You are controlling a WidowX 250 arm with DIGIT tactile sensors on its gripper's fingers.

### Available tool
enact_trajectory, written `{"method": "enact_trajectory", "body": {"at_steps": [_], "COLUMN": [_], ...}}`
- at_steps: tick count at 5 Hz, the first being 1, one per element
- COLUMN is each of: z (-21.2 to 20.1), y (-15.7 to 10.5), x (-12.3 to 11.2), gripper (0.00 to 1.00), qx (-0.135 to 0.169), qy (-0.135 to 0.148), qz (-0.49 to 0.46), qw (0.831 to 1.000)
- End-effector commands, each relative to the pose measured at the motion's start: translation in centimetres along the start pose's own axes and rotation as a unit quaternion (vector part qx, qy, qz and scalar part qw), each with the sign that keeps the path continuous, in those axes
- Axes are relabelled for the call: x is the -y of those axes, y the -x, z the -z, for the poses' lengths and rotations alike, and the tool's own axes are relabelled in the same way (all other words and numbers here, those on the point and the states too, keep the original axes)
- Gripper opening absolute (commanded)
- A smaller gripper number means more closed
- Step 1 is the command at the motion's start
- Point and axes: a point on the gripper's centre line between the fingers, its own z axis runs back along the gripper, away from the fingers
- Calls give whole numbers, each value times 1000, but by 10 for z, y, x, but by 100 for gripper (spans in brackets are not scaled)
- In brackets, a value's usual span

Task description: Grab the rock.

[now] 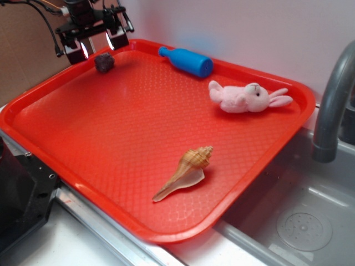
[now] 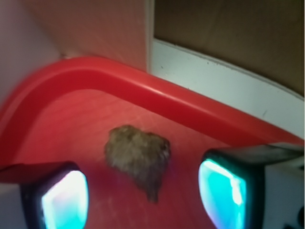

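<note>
The rock (image 1: 104,62) is a small, lumpy dark brown-grey stone lying on the red tray (image 1: 111,144) near its far left corner. In the wrist view the rock (image 2: 139,156) lies on the tray floor just ahead of and between the two fingers. My gripper (image 1: 100,44) hangs just above the rock at the tray's back left rim, jaws wide open and empty. In the wrist view my gripper (image 2: 143,202) shows one glowing pad (image 2: 64,200) at the left and another at the right, neither touching the rock.
A blue bottle (image 1: 187,60) lies at the tray's back edge. A pink plush rabbit (image 1: 247,97) lies at the right. A tan spiral seashell (image 1: 186,172) lies near the front. A grey faucet (image 1: 333,100) and sink (image 1: 299,221) stand to the right. The tray rim (image 2: 143,90) curves close behind the rock.
</note>
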Motion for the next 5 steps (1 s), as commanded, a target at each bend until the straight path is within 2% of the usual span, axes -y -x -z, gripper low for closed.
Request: {"method": "enact_trajectory", "body": {"at_steps": [1,2,3,4,5], "z": [9,15,18,-13,-71], "y": [-14,-15,-16,-9,29], "x": [-10,-8,-8,-10,-16], "gripper": [100,100,0,0,0], "qx": [0,-5,-5,-29,2], "qy": [-7,-25,-44,-9,53], "qz": [-14,-17,-17,52,164], "qw": [1000,1000,999,998,985]}}
